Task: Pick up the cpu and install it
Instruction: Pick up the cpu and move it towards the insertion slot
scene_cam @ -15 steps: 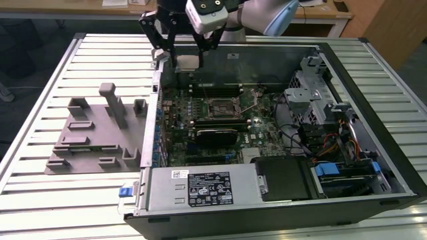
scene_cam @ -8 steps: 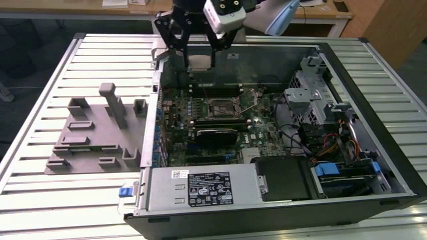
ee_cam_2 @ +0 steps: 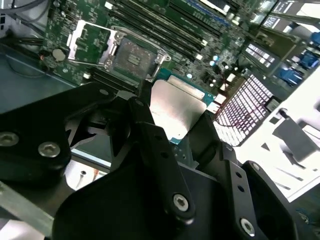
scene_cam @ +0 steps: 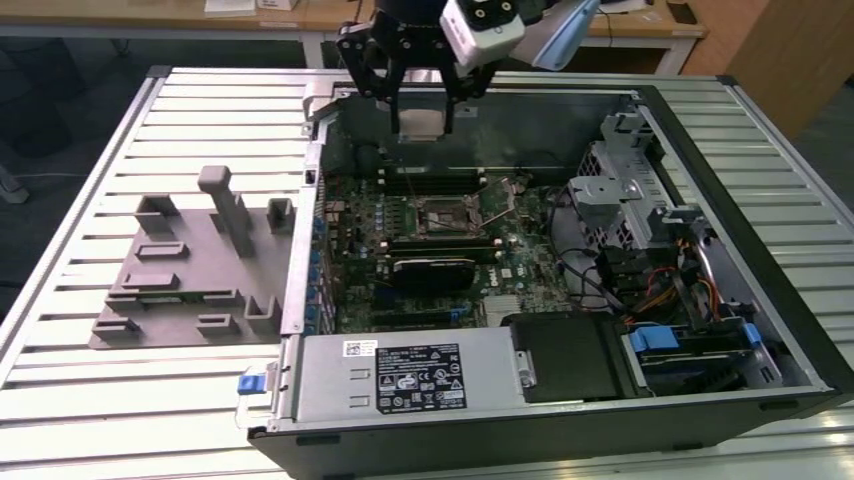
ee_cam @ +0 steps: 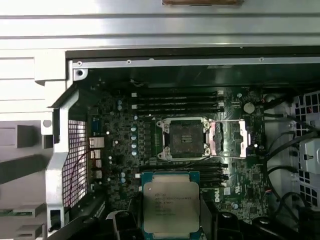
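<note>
My gripper [scene_cam: 420,112] hangs above the far side of the open computer case [scene_cam: 801,330], shut on the cpu [scene_cam: 422,123]. The cpu [ee_cam: 170,204] is a flat square chip with a silvery metal top and a teal-green rim, held by its edges between the black fingers [ee_cam_2: 152,137]. In the second wrist view the cpu [ee_cam_2: 176,107] sits tilted over the motherboard. The empty socket [ee_cam: 182,140] lies open with its metal load plate [ee_cam: 227,141] flipped to one side. In the exterior view the socket [scene_cam: 447,212] is below and in front of the held chip.
A grey plastic plate with upright blocks [scene_cam: 187,270] lies on the slatted table at the exterior view's left. Inside the case are memory slots [ee_cam: 177,100], a black ribbed module [scene_cam: 430,268], a power supply [scene_cam: 400,375], and drive cages and cables [scene_cam: 641,215] on the exterior view's right.
</note>
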Tool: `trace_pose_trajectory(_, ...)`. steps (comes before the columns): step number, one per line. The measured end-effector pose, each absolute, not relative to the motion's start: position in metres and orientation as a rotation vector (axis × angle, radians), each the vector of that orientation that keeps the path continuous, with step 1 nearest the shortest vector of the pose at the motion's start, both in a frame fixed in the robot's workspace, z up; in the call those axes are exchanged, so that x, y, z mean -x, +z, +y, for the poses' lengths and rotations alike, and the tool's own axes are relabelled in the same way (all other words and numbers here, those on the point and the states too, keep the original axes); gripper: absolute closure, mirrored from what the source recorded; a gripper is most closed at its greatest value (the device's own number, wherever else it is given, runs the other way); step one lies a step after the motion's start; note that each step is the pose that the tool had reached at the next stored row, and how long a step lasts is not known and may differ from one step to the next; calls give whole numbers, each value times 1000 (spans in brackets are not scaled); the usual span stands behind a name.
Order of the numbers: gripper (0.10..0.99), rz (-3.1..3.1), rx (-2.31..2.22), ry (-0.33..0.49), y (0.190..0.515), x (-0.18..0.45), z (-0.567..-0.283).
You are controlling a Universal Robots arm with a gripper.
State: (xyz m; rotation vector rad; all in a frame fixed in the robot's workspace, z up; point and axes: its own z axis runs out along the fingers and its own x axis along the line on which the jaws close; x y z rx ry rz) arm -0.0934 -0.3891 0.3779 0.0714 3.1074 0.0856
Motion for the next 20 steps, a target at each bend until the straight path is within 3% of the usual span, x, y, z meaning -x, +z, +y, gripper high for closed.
trace_pose_trajectory(20,545,3109,-71,84,345,81,-389)
